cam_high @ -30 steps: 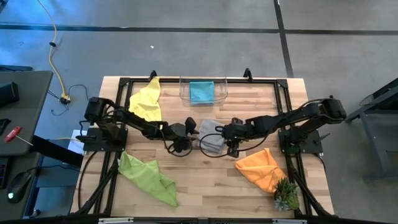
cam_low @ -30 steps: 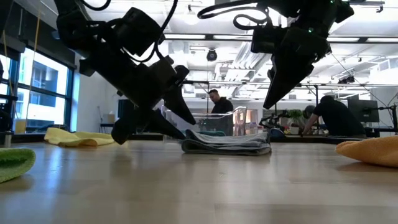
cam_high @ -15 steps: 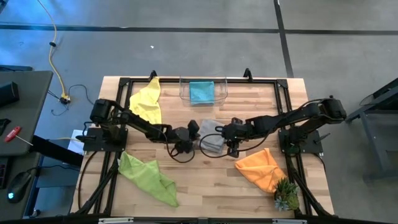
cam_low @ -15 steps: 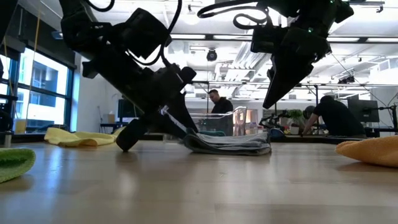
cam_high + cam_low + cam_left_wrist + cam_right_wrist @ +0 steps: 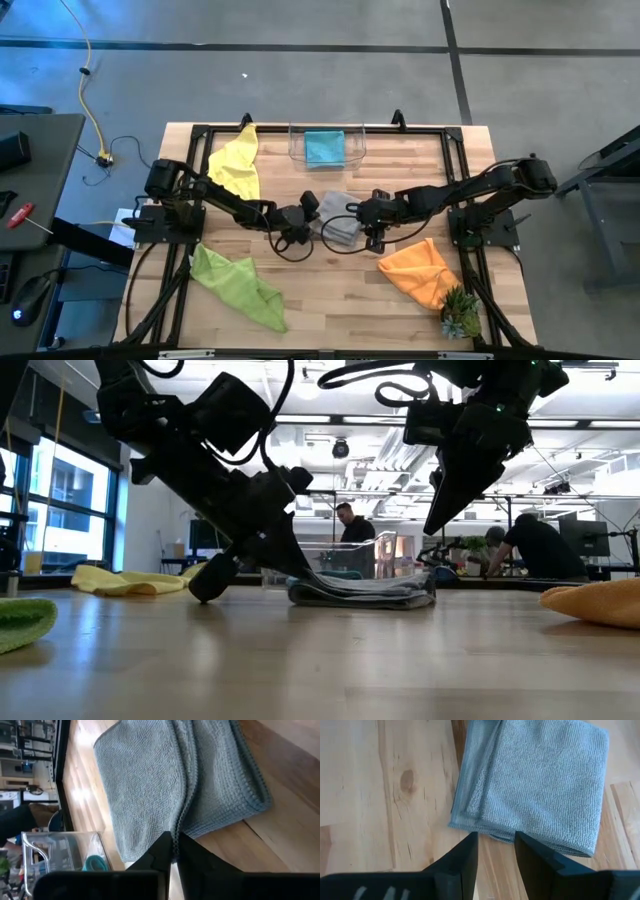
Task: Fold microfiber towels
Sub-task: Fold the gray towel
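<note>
The grey towel (image 5: 341, 231) lies folded into a flat oblong stack on the table (image 5: 330, 300), just in front of the clear bin (image 5: 326, 146). In the high view its long axis runs aslant, from the corner nearer the bin down towards the orange towel (image 5: 420, 270). Its layered open edges show in both wrist views, one fold line running along its length.

The left gripper (image 5: 305, 222) is at the grey towel's bin-left edge, jaws pressed together and pinching that edge; in the left wrist view the fingertips (image 5: 174, 851) meet on the hem. The right gripper (image 5: 374, 240) hangs above the table just beyond the towel's other side, towards the orange towel, jaws spread partway and holding nothing; the towel's edge lies just ahead of them.

The bin holds the teal towel (image 5: 324, 147). The yellow towel (image 5: 237, 160) lies left of the bin; the lime towel (image 5: 237, 285) is well in front of that.
</note>
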{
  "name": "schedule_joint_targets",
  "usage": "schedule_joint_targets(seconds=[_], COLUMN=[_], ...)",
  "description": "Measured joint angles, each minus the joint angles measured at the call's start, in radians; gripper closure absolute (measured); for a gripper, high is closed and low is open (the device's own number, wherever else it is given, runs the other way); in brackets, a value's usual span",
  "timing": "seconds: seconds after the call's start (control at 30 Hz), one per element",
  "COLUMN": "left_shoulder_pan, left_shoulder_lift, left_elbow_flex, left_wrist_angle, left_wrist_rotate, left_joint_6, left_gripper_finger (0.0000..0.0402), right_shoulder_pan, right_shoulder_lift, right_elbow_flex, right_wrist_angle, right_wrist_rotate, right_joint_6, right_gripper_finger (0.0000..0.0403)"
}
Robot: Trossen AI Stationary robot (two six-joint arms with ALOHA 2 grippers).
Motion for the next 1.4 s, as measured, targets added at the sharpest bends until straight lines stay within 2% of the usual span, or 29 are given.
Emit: schedule_joint_targets(seconds=[0.27, 0.4, 0.63, 0.73, 0.9, 1.17, 1.3, 1.4], left_shoulder_pan=[-0.006, -0.006, -0.007, -0.004, 0.003, 0.011, 0.016, 0.017], left_shoulder_lift=[-0.019, -0.033, -0.08, -0.12, -0.172, -0.183, -0.183, -0.183], left_elbow_flex=[0.017, 0.053, 0.119, 0.131, 0.131, 0.13, 0.13, 0.13], left_wrist_angle=[-0.006, -0.064, -0.21, -0.252, -0.292, -0.294, -0.298, -0.298], left_wrist_rotate=[-0.03, -0.022, 0.075, 0.119, 0.173, 0.176, 0.177, 0.176], left_joint_6=[-0.072, -0.173, -0.429, -0.55, -0.704, -0.79, -0.798, -0.797], left_gripper_finger=[0.0397, 0.04, 0.0401, 0.0401, 0.0401, 0.0401, 0.0401, 0.0402], right_shoulder_pan=[0.019, 0.072, 0.158, 0.184, 0.221, 0.234, 0.227, 0.22], right_shoulder_lift=[0.005, 0.042, 0.142, 0.18, 0.225, 0.307, 0.337, 0.341], right_elbow_flex=[0.0, 0.0, 0.0, 0.0, 0.002, 0.049, 0.082, 0.09], right_wrist_angle=[0.072, 0.167, 0.264, 0.299, 0.364, 0.375, 0.313, 0.221], right_wrist_rotate=[0.012, 0.044, 0.274, 0.372, 0.488, 0.57, 0.606, 0.605], right_joint_6=[0.036, 0.072, 0.197, 0.246, 0.27, 0.296, 0.33, 0.398], right_gripper_finger=[0.0279, 0.0254, 0.017, 0.0151, 0.0146, 0.0146, 0.0149, 0.0169])
